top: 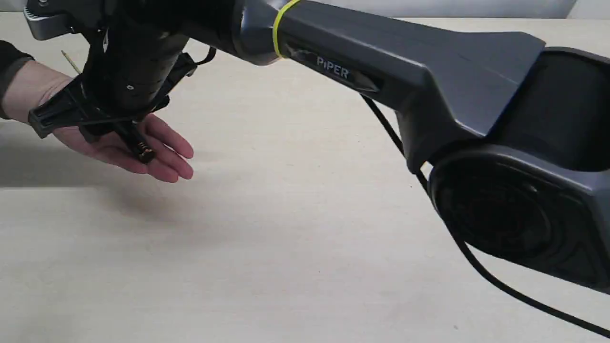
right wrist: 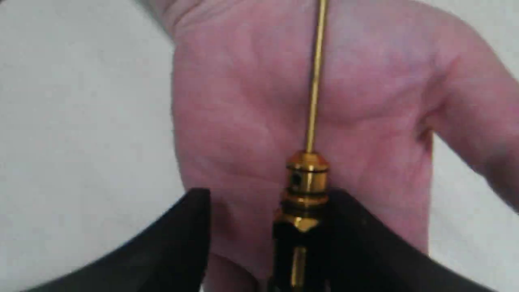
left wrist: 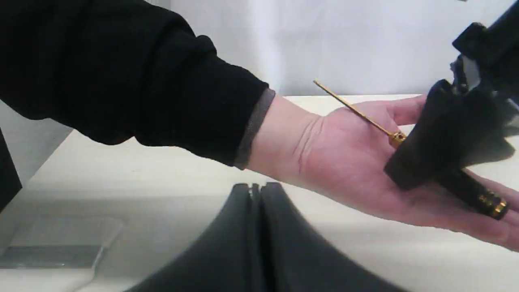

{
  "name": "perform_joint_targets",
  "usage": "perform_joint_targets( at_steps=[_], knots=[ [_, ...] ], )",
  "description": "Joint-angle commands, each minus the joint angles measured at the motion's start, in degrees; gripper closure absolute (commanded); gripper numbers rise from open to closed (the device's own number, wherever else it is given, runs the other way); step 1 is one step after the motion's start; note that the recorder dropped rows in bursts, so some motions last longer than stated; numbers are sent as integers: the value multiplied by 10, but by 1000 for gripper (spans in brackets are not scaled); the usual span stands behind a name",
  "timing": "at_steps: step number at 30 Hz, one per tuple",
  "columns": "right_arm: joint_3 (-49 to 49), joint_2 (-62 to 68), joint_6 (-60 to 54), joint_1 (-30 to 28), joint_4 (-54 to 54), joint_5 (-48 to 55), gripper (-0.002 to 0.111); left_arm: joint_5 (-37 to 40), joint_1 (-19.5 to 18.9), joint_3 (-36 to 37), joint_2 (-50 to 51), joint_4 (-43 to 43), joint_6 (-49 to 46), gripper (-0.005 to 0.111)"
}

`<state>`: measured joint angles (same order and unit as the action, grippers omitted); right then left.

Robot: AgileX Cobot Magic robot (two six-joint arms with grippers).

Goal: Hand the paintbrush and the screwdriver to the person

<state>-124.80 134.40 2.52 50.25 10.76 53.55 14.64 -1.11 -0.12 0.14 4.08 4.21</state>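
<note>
The person's open hand (top: 164,150) is held palm up over the table at the left, with a dark sleeve (left wrist: 121,73) behind it. The screwdriver (right wrist: 306,178), black-handled with gold collar and thin gold shaft, lies along the palm (left wrist: 344,162). Its ringed handle end (top: 143,151) reaches the person's fingers. My right gripper (right wrist: 269,202) hangs right over the palm and is open. One finger touches the screwdriver's handle, and bare palm shows between the handle and the other finger. My left gripper (left wrist: 255,190) is shut on nothing, raised and some way off from the person's hand. The paintbrush is out of view.
My right arm (top: 381,71) reaches across the whole exterior view from right to left, with a black cable (top: 476,267) hanging under it. A pale flat object (left wrist: 61,243) lies on the table beside the left gripper. A white wall (left wrist: 365,40) stands behind the table.
</note>
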Motion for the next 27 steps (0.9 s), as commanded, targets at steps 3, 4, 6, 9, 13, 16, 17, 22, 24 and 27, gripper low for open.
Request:
perform_joint_targets(
  at_steps=[3, 4, 6, 9, 13, 16, 17, 22, 24, 27],
  knots=[
    [-60, -41, 14, -1, -55, 89, 77, -5, 5, 1, -1, -2, 1, 107],
    [-71, -53, 28, -1, -81, 116, 86, -5, 5, 1, -1, -2, 1, 107],
    [-85, -79, 53, -1, -136, 164, 103, -5, 5, 1, -1, -2, 1, 107],
    [-87, -121, 65, -1, -210, 164, 104, -5, 5, 1, -1, -2, 1, 107],
    [-41, -183, 57, -1, -238, 164, 104, -5, 5, 1, -1, -2, 1, 107],
    [22, -234, 58, -1, -269, 164, 104, -5, 5, 1, -1, -2, 1, 107],
    [50, -251, 60, -1, -279, 164, 104, -5, 5, 1, -1, -2, 1, 107],
    [236, -342, 67, -1, -269, 160, 104, -2, 5, 1, -1, -3, 1, 107],
    [330, -384, 67, -1, -251, 104, 104, -3, 5, 1, -1, -3, 1, 107],
    [472, -447, 68, -1, -218, -16, 104, -3, 5, 1, -1, -3, 1, 107]
  ],
)
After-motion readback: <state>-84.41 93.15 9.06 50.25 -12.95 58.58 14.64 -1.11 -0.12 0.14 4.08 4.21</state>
